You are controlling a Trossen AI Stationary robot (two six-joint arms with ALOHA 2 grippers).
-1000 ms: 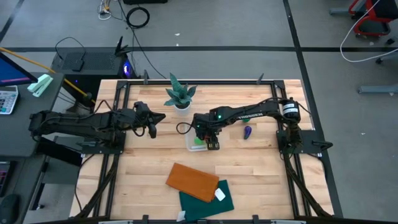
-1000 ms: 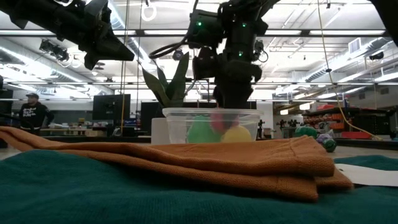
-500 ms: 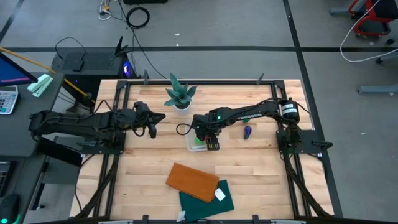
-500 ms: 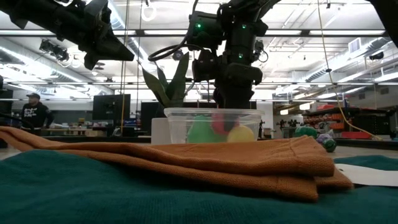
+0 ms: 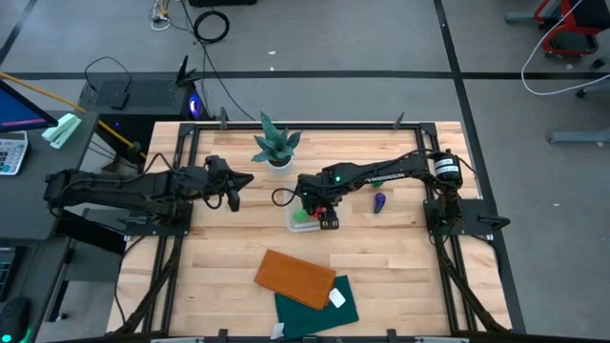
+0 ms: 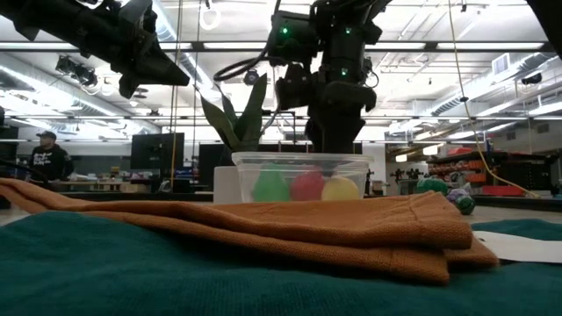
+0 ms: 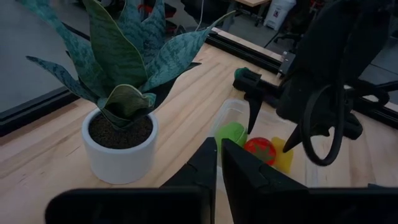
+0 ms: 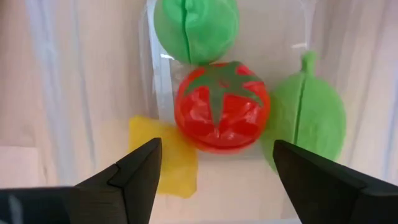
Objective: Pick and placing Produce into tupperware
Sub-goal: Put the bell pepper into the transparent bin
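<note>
The clear tupperware (image 5: 294,225) stands mid-table, and my right gripper (image 8: 217,168) hovers open just above it, pointing down. Inside lie the red tomato (image 8: 222,115), two light green pieces (image 8: 196,28) (image 8: 308,121) and the yellow piece (image 8: 163,155), side by side on the tub floor (image 6: 307,186). The purple piece (image 5: 379,202) rests on the table right of the tub, with the dark green piece (image 6: 430,185) near it. My left gripper (image 7: 219,162) is shut and waits in the air left of the plant, touching nothing.
A spiky potted plant (image 5: 276,148) stands just beyond the tub. A folded orange-brown cloth (image 5: 295,278) lies on a dark green cloth (image 5: 319,305) near the front edge, with a white card (image 5: 336,298). A person (image 6: 48,158) stands far off in the room.
My right gripper has opened a little wider at the tub. The red tomato, earlier up between the fingers, now lies on the tub floor between a light green piece and the yellow one.
</note>
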